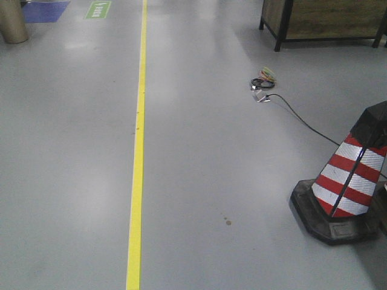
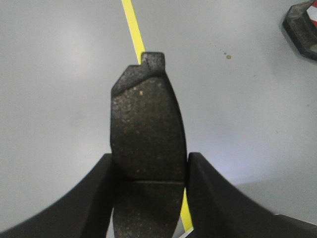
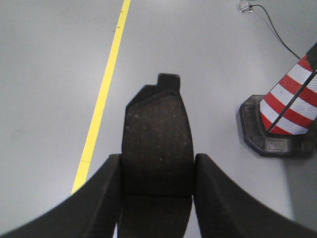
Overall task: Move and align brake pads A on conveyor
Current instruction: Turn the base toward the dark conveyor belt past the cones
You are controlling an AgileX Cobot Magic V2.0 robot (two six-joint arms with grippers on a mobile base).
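A dark grey-brown brake pad (image 2: 146, 129) with a centre groove stands on end in the left wrist view, and my left gripper (image 2: 149, 171) is shut on its two sides. In the right wrist view a second brake pad (image 3: 157, 134) is held the same way, with my right gripper (image 3: 157, 171) shut on it. Both pads hang above grey floor, friction face toward the camera. The conveyor is out of view in all three views. The front view shows neither gripper.
A yellow floor line (image 1: 138, 151) runs away ahead. A red-and-white traffic cone (image 1: 351, 178) on a black base stands at the right, also the cone (image 3: 292, 109) in the right wrist view. A cable and plug (image 1: 264, 90) lie on the floor, with a wooden crate (image 1: 320, 18) beyond.
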